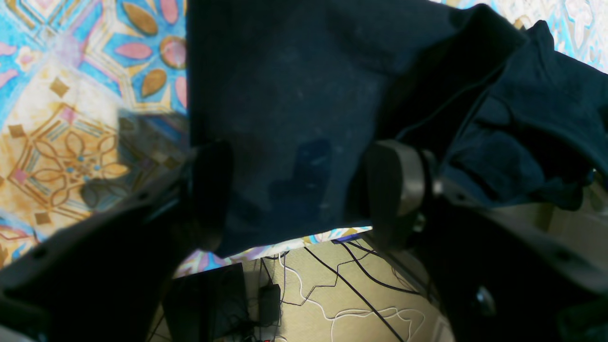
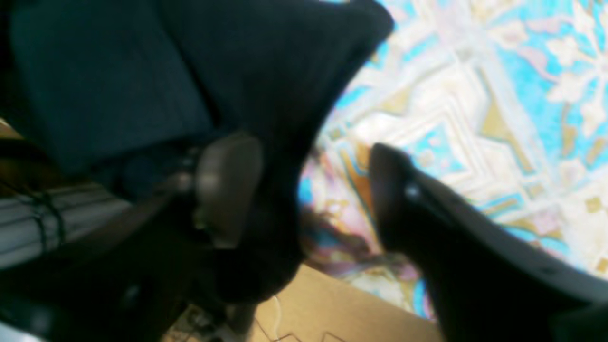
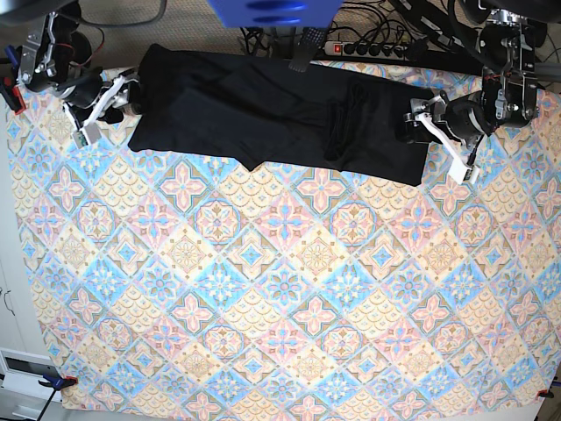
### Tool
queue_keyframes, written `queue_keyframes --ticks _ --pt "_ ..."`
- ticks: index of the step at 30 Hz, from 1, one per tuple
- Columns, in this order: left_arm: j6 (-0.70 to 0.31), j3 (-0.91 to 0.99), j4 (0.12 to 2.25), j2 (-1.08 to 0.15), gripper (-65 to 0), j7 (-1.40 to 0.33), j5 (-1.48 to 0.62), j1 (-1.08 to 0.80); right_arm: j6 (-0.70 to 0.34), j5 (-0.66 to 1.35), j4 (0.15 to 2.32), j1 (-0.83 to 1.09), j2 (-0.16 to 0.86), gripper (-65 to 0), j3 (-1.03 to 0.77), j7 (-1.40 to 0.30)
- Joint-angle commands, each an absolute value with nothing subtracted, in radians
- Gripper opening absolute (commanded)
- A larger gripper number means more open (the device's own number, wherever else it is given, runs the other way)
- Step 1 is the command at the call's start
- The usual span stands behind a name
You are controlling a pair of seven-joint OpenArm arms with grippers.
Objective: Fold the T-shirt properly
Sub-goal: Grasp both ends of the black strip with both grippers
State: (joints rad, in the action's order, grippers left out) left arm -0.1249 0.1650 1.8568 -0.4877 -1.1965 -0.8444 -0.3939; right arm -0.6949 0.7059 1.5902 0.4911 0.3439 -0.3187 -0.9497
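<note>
Base view: T-shirt [image 3: 263, 110] lies in a long dark band across the upper part of the frame, along the far edge of the table, one end at upper left, the other at upper right.
Surface: patterned tablecloth [image 3: 280, 289] covers the table, with diamond tiles of flowers in blue, pink and cream; below the shirt it lies flat.
Left gripper [image 3: 419, 121]: upper right of the base view, at the shirt's end. In the left wrist view its fingers [image 1: 396, 178] stand spread wide, dark cloth lying between them; whether they touch it I cannot tell.
Right gripper [image 3: 112, 98]: upper left of the base view, at the shirt's other end. The right wrist view is blurred; its two fingers [image 2: 228, 185] stand wide apart, one against a hanging fold of cloth, the other over the tablecloth, nothing pinched.
Room: power strip [image 3: 368, 49] and tangled cables [image 3: 421, 26] sit beyond the table's top edge; a blue object [image 3: 272, 10] is at top centre.
Floor: beige, crossed by black and white cables [image 1: 351, 294] in the lower part of the left wrist view.
</note>
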Motion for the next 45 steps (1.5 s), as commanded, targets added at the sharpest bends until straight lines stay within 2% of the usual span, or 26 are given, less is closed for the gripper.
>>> queue_keyframes --ticks 1,11,22,30,37,45 --pt "-0.127 0.171 1.871 -0.501 -21.2 -1.187 -0.855 -0.390 -0.698 0.734 1.607 0.495 0.360 -19.8 -0.325 -0.949" --pt "-0.127 0.171 1.871 -0.501 -21.2 -1.187 -0.855 -0.390 -0.698 0.740 1.600 0.495 0.357 -19.7 -0.321 -0.964" --pt "-0.127 0.171 1.871 -0.501 -21.2 -1.187 -0.855 -0.389 -0.698 0.742 1.603 0.489 0.355 -19.7 -0.208 -0.964" --pt "-0.127 0.170 1.871 -0.501 -21.2 -1.187 -0.855 -0.389 -0.698 0.745 1.607 0.487 0.357 -19.7 -0.231 -0.966" --pt "-0.127 0.170 1.871 -0.501 -21.2 -1.187 -0.855 -0.389 -0.698 0.917 1.606 0.487 0.357 -19.7 -0.272 -0.966" --pt "-0.127 0.170 1.871 -0.501 -21.2 -1.187 -0.858 -0.389 -0.698 0.918 1.578 0.487 0.357 -19.7 -0.271 -0.966"
